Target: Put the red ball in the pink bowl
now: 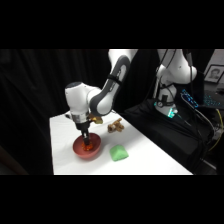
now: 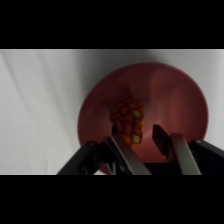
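Parted jaws flank the red ball (image 2: 128, 122) inside the pink bowl (image 2: 175, 90); in the wrist view one finger (image 2: 122, 150) stands just beside the ball on its left, while the other finger (image 2: 161, 140) stands clear on its right, so nothing is gripped. Whether the left finger touches the ball cannot be told. On the white table (image 1: 150, 160), a green block (image 1: 118, 152) lies just right of the bowl (image 1: 88, 148), and a brown lumpy object (image 1: 116, 126) sits farther back, near the far edge. Neither blocks the way. Reaching in from the upper right, the white arm bends at the elbow and points its gripper (image 1: 88, 142) straight down into the bowl, where the ball (image 1: 89, 146) lies near the middle.
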Motion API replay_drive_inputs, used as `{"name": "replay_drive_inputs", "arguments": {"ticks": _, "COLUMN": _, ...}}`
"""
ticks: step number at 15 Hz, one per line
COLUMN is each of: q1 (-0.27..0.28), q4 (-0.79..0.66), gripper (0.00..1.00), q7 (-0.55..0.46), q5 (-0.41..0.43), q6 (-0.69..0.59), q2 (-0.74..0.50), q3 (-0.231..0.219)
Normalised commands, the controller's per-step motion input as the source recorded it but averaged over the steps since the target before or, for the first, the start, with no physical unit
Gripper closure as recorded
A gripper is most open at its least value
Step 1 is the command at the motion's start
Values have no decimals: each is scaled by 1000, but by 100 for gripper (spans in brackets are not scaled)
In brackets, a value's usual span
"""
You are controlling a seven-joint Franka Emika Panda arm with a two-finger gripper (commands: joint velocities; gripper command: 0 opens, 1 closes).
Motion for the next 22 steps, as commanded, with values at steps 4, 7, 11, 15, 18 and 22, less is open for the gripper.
{"name": "replay_drive_inputs", "arguments": {"ticks": 4, "q1": 5, "q4": 121, "gripper": 0, "q7": -74, "q5": 67, "q6": -205, "q2": -72, "q3": 9}}
{"name": "replay_drive_inputs", "arguments": {"ticks": 7, "q1": -5, "q4": 25, "gripper": 0, "q7": -87, "q5": 85, "q6": -324, "q2": -245, "q3": 23}}
{"name": "replay_drive_inputs", "arguments": {"ticks": 11, "q1": -40, "q4": -47, "gripper": 0, "q7": -128, "q5": 137, "q6": -363, "q2": -353, "q3": 43}}
{"name": "replay_drive_inputs", "arguments": {"ticks": 15, "q1": -28, "q4": -83, "gripper": 0, "q7": -128, "q5": 134, "q6": -322, "q2": -390, "q3": 21}}
{"name": "replay_drive_inputs", "arguments": {"ticks": 18, "q1": 21, "q4": -52, "gripper": 0, "q7": -29, "q5": 55, "q6": -321, "q2": -338, "q3": -32}}
{"name": "replay_drive_inputs", "arguments": {"ticks": 22, "q1": 26, "q4": 4, "gripper": 0, "q7": -45, "q5": 31, "q6": -267, "q2": -242, "q3": -36}}
